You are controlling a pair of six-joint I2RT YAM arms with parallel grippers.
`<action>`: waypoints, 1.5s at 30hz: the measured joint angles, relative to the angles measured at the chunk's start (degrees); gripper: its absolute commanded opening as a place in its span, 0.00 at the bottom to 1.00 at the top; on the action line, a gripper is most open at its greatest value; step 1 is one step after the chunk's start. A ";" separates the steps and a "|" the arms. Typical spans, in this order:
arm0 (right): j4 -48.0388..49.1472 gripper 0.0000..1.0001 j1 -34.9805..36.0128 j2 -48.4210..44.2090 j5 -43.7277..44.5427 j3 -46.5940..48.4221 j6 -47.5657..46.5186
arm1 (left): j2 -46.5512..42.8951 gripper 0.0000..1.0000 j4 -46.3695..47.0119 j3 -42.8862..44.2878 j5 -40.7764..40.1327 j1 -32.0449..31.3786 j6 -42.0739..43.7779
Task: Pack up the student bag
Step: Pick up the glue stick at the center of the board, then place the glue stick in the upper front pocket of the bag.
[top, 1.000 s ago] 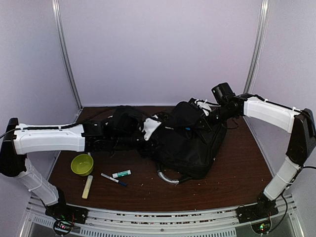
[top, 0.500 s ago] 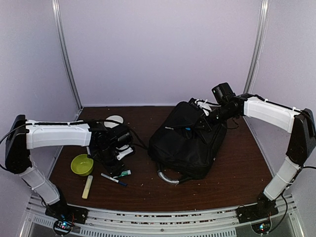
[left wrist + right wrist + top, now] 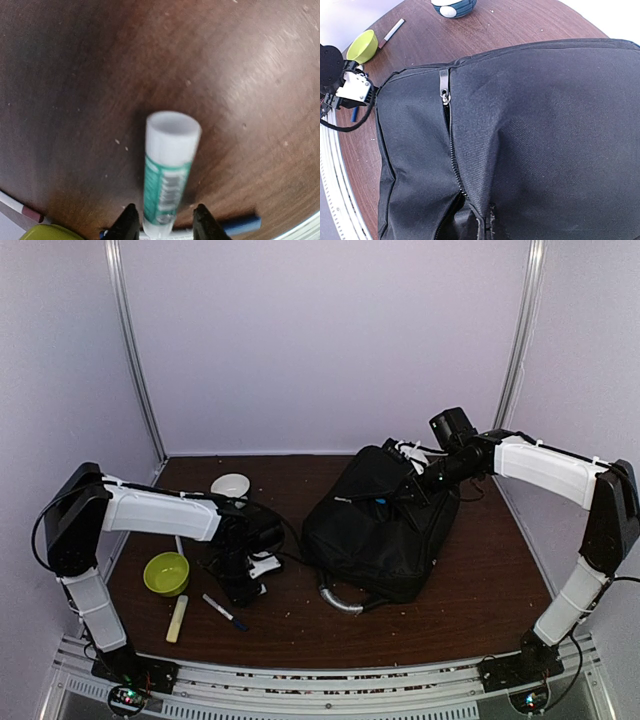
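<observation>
Brown table (image 3: 480,590), lilac walls (image 3: 320,340): your left gripper (image 3: 165,212), at the student bag (image 3: 390,530) 1 s ago, now spread astride a glue stick (image 3: 170,150); right gripper (image 3: 420,478) grip: can't tell.

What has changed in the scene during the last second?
The left gripper has drawn back from the student bag toward the near left and come down over the glue stick, its jaws open on either side, not gripping. The right gripper, the bag and the green bowl stayed where they were.
</observation>
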 measured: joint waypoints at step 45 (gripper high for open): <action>-0.13 0.00 -0.22 0.04 -1.14 0.00 0.72 | 18.93 0.00 28.20 38.25 34.05 -1.51 -29.27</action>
